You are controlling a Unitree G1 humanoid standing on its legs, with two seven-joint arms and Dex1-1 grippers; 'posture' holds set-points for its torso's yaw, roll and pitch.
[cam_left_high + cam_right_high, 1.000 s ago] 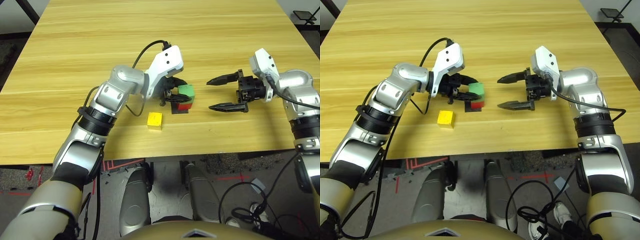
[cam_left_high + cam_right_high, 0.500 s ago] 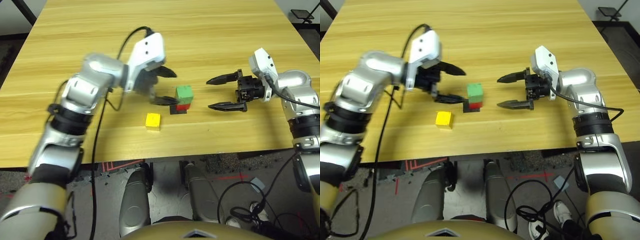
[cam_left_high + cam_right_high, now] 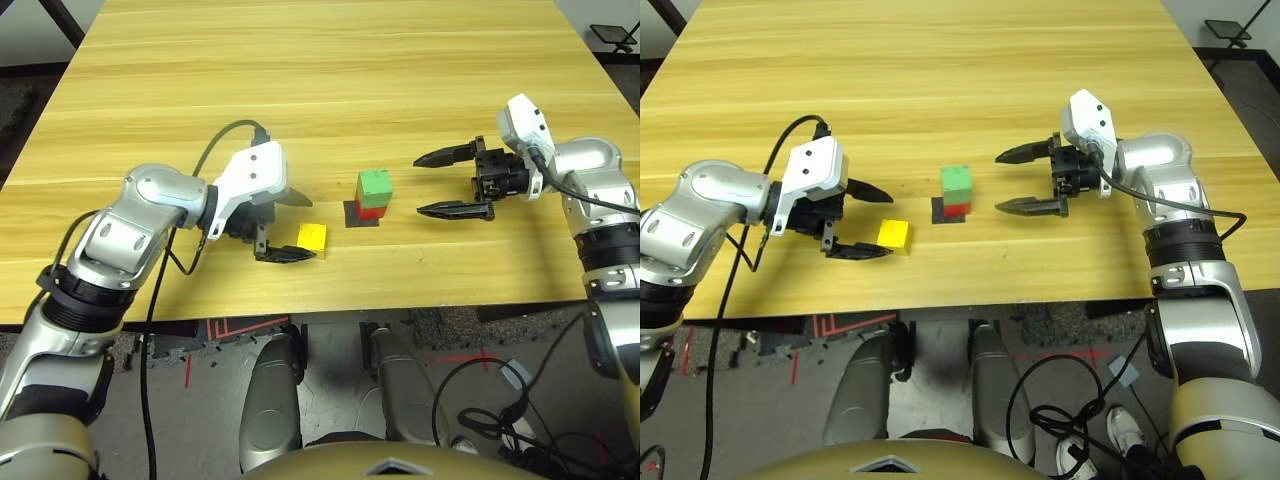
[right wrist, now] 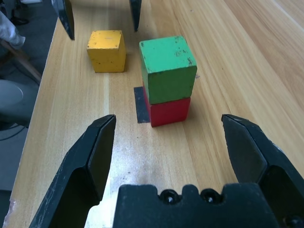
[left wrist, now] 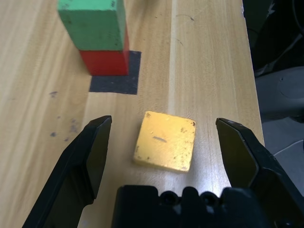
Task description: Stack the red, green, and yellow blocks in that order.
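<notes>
On the wooden worktop (image 3: 330, 90) in front of me the green block (image 3: 375, 184) sits squarely on top of the red block (image 3: 368, 211), and that pair stands on a flat black square patch (image 3: 352, 214). The yellow block (image 3: 311, 236) lies alone on the wood, just beside the stack on my left and a little nearer to me, touching neither of the other two. My left gripper (image 3: 289, 225) hangs low over the worktop with its jaws released and spread wide — one black finger on either side of the yellow block, with a clear gap to the cube on both sides, so nothing is grasped. In the left wrist view the yellow block (image 5: 165, 141) lies between those fingers and the two-block stack stands beyond it. My right gripper (image 3: 440, 183) hovers on the other side of the stack, pointing toward it — its jaws also stand wide apart and empty, well clear of the green and red blocks.
</notes>
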